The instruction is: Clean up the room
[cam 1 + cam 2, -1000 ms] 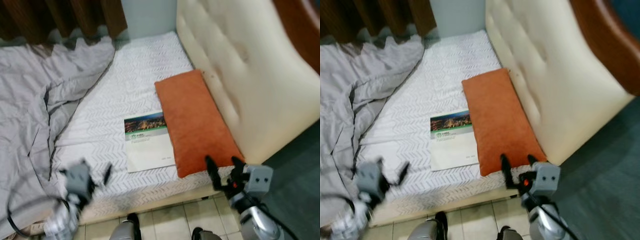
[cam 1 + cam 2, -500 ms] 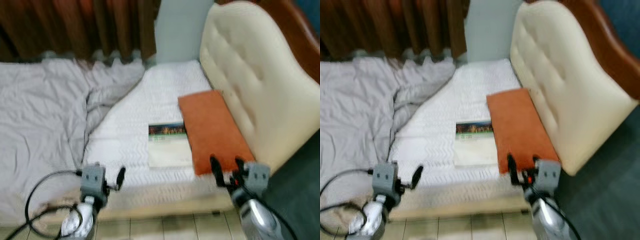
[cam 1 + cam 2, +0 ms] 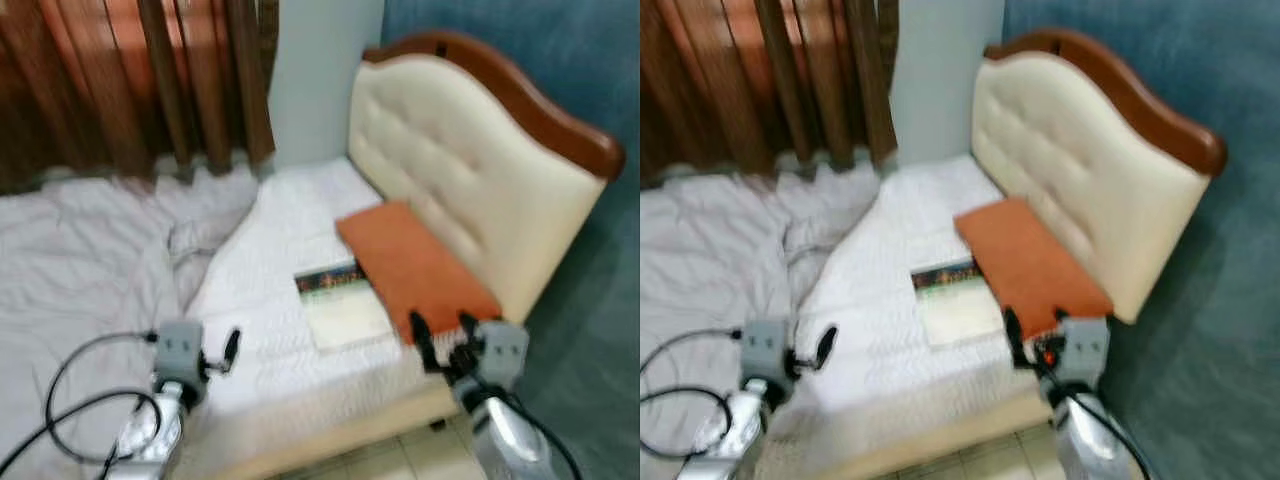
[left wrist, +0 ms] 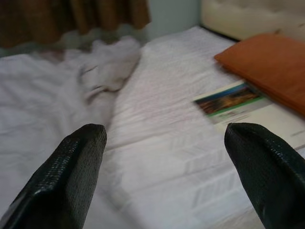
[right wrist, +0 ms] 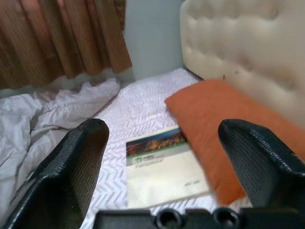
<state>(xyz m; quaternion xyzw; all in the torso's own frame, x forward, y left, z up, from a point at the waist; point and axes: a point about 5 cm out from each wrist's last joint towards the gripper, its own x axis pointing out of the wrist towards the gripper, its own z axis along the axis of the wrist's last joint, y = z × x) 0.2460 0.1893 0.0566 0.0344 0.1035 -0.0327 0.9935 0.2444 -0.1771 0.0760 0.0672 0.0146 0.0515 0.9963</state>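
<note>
Two grippers sit nearest the camera, both with fingers spread wide and holding nothing: the left gripper [image 3: 222, 350] at about seven o'clock over the bed's near edge, the right gripper [image 3: 438, 336] at about five o'clock by the mattress corner. Against a second ago, the head camera has tilted up, so the headboard's [image 3: 450, 190] whole top curve and the blue wall [image 3: 560, 70] have come into view; the things on the bed lie as before. One booklet [image 5: 159, 167] lies flat on the white mattress [image 3: 290, 230] near the centre, just beside one orange pillow [image 3: 415, 265] at its three o'clock. One rumpled grey duvet [image 3: 80, 250] spreads at nine o'clock. Farthest, at eleven o'clock, brown curtains [image 3: 130, 80] hang.
</note>
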